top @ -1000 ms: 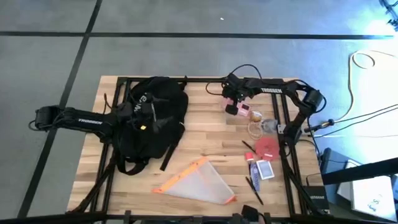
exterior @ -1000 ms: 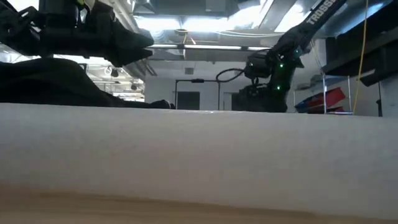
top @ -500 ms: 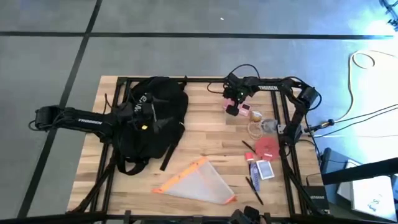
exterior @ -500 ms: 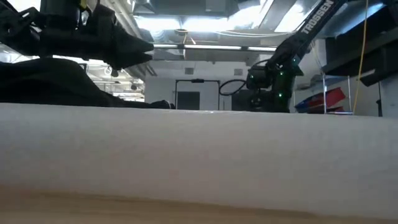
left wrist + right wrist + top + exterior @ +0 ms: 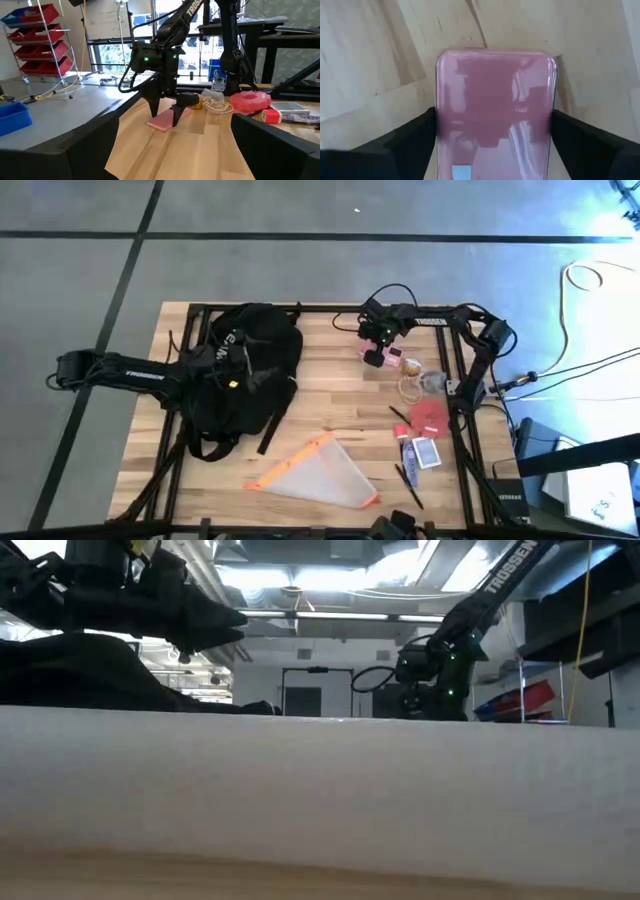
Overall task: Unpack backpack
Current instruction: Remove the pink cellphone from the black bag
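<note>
Backpack (image 5: 243, 378) under left gripper (image 5: 228, 367), state unclear; right gripper (image 5: 165, 115) spread astride pink phone (image 5: 494, 112).

Black backpack (image 5: 243, 370) with white lettering; glossy pink flat case (image 5: 495, 112); orange-trimmed translucent pouch (image 5: 318, 474).

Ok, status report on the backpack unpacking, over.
Right gripper open, fingers straddling pink phone flat on table. Left gripper over backpack, state unclear. Orange-trimmed pouch and small items out on table. Nothing blocking.
</note>
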Controlling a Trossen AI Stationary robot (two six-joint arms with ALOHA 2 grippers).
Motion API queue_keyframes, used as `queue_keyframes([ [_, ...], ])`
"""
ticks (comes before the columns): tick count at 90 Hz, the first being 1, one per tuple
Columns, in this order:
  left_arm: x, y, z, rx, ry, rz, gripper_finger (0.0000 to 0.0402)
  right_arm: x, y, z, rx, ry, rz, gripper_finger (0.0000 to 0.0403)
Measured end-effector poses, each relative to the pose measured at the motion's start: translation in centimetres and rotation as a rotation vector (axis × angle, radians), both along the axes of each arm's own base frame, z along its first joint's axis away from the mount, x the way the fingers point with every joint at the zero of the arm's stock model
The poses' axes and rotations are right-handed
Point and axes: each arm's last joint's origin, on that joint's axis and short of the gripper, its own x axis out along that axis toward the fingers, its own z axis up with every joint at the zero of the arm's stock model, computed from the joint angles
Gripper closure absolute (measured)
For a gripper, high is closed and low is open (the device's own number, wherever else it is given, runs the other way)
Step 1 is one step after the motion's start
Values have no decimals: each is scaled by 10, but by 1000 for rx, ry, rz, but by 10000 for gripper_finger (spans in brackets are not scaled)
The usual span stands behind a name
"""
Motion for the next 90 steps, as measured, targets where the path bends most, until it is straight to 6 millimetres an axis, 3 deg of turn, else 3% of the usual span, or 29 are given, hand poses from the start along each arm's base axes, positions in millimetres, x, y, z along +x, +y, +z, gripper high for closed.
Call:
queue_keyframes([
  [11,0,0,0,-10,-2,0,31,0,0,0,-2,-2,0,45],
  [33,0,0,-2,-27,16,-1,31,3,-3,6,-4,-6,-1,64],
  [58,0,0,-3,-44,15,-1,31,8,-7,16,-6,-9,-6,57],
  [90,0,0,-3,-66,7,-2,31,22,-5,34,172,-164,-21,62],
])
